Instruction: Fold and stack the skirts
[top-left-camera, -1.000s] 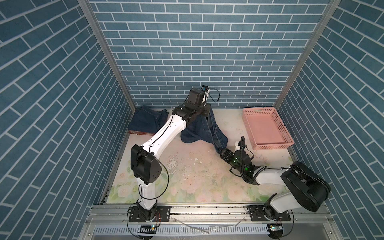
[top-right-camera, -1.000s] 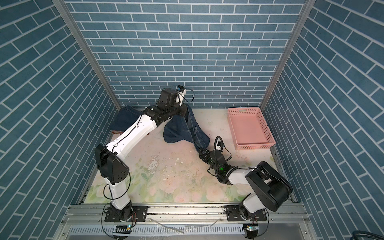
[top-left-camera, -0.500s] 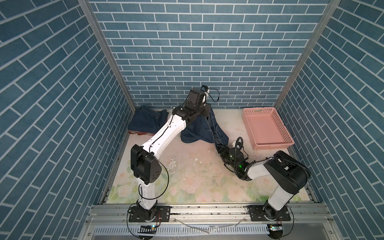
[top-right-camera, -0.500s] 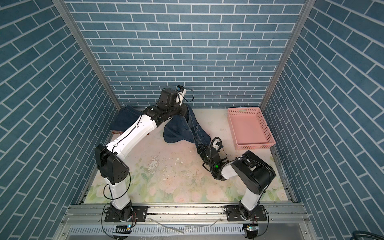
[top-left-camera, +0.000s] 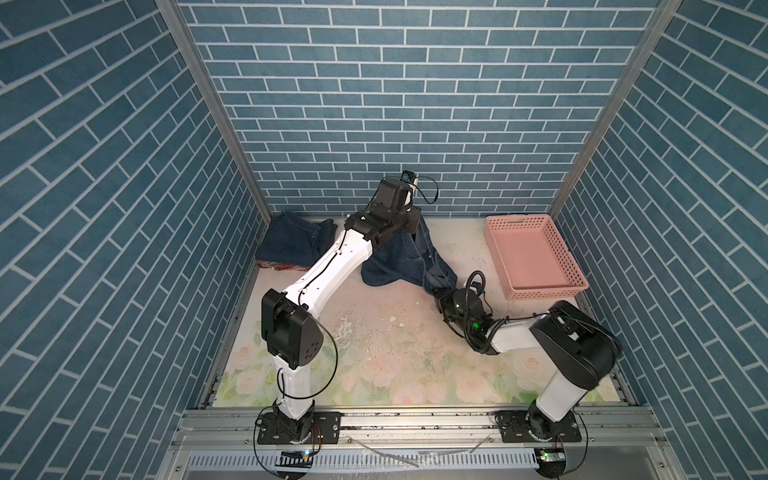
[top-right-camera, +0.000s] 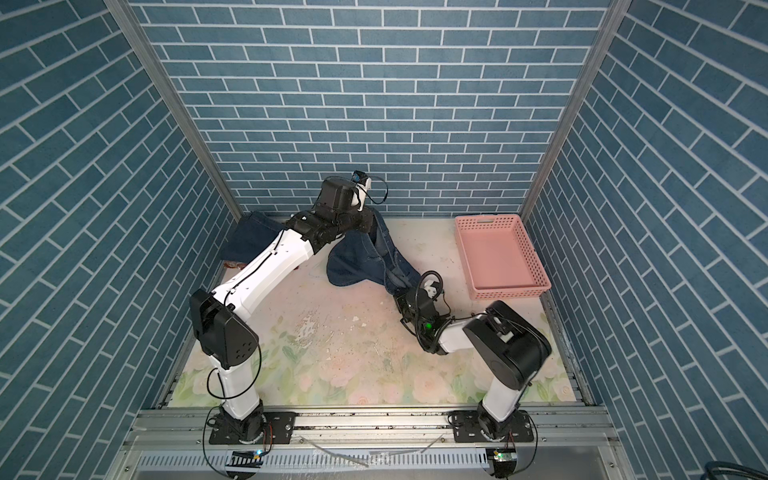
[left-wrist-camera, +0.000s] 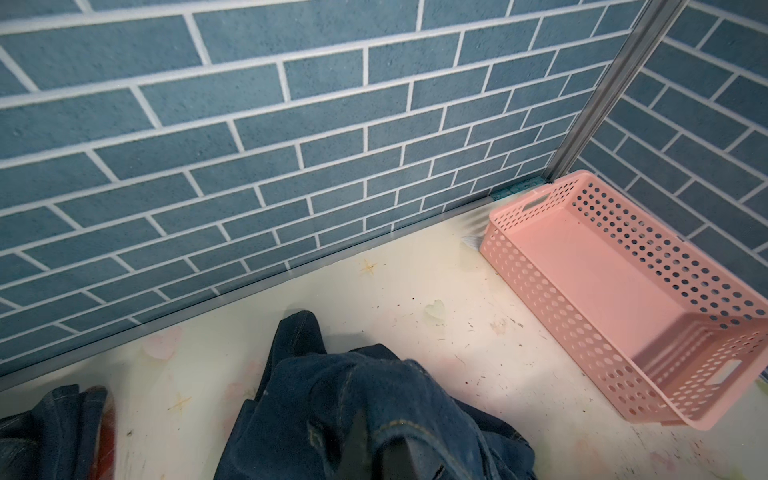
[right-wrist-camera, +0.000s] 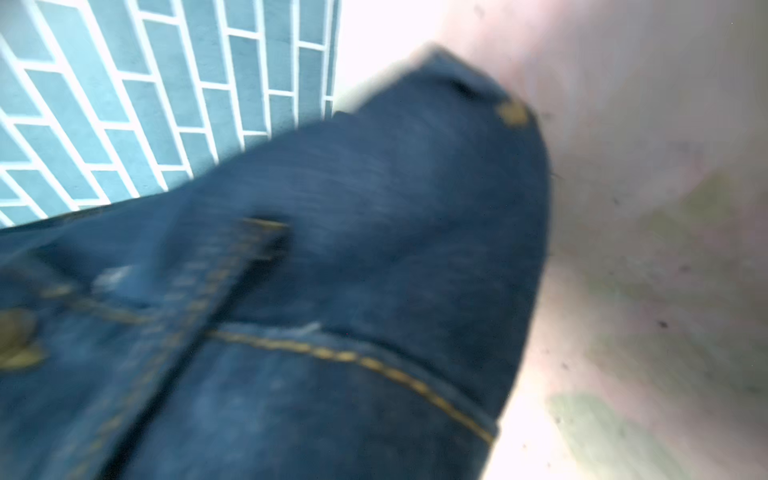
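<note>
Right pincer (top-left-camera: 438, 296) has closed on denim skirt (top-left-camera: 395, 266) (fingertips hidden).

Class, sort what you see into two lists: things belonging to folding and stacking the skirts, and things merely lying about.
Belongs to the job: raised denim skirt; folded denim skirt; plaid skirt under it.
Lying about: pink basket.
</note>
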